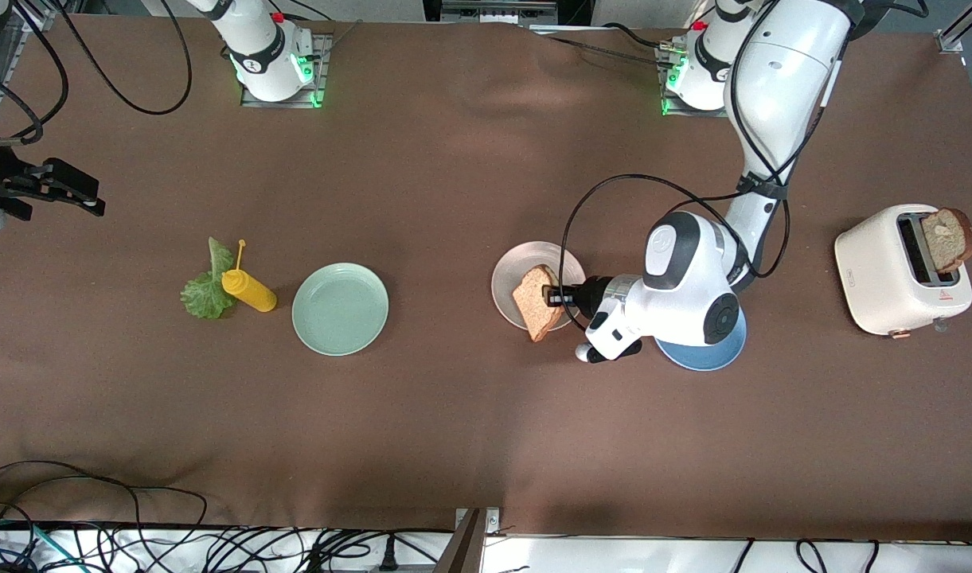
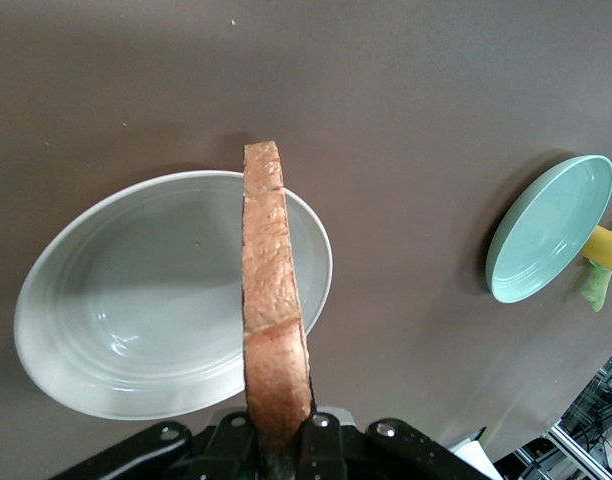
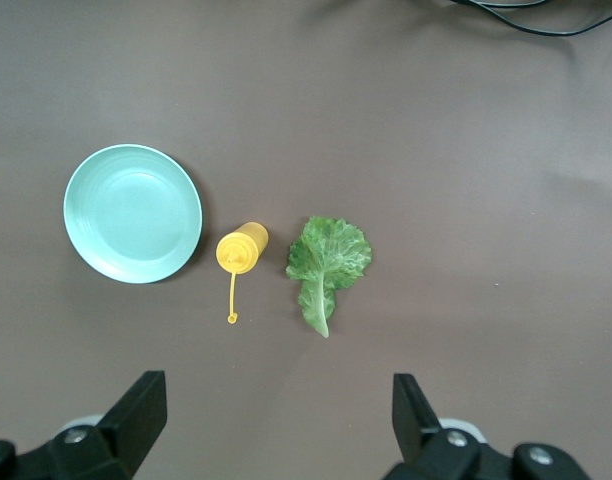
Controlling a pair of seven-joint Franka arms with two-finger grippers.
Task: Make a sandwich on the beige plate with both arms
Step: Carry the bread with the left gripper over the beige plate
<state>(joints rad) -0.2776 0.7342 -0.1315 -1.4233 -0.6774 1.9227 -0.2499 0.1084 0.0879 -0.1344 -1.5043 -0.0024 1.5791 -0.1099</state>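
My left gripper [image 1: 551,296] is shut on a brown bread slice [image 1: 536,306] and holds it tilted on edge over the beige plate [image 1: 517,270]. In the left wrist view the slice [image 2: 271,300] stands edge-on between the jaws [image 2: 276,445], above the plate [image 2: 136,300], whose dish is bare. A second bread slice [image 1: 947,239] sticks out of the white toaster [image 1: 891,274]. The green lettuce leaf [image 1: 205,293] lies flat on the cloth at the right arm's end. My right gripper [image 1: 87,199] is open and empty, up over that end; its wrist view shows the leaf [image 3: 329,255] beneath the gripper [image 3: 276,400].
A yellow squeeze bottle [image 1: 248,290] lies beside the lettuce. A mint-green plate [image 1: 340,309] sits between the bottle and the beige plate. A blue plate [image 1: 704,354] lies under my left arm's wrist. The toaster stands at the left arm's end.
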